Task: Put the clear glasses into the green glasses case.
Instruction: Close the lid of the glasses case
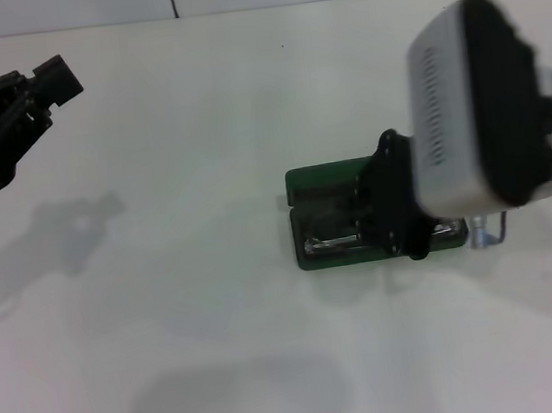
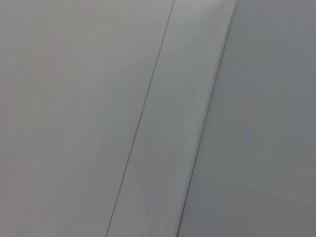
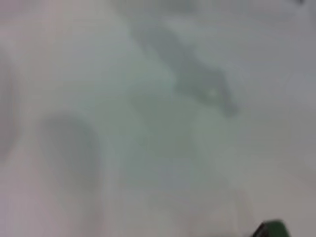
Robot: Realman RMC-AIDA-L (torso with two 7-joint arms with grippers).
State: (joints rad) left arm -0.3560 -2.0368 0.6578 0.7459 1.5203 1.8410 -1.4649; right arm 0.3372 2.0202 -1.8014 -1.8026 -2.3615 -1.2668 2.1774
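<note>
The left gripper (image 1: 59,82), a black claw, is hanging raised over the far left of the smooth white table (image 1: 188,227), well apart from everything else; its fingers are nearly closed. Its wrist camera is showing only pale flat surfaces with 2 thin dark seams.

Well to the right of that claw, the flat rectangular dark green glasses case (image 1: 319,183) with rounded corners is lying open on the table, its darker lining facing up. No lettering can be read on it. Inside its near half, the transparent colourless plastic glasses (image 1: 329,245) are showing as a faint glossy curved strip, hard to make out in detail.

The right gripper (image 1: 396,214), black and mounted below a bulky white and black wrist housing, is sitting directly over the right part of the open case, covering it. Its fingers are nearly closed; whether they are gripping the glasses cannot be told. In the right wrist view only a green corner of the case (image 3: 270,230) is peeking in against the blurred table.
</note>
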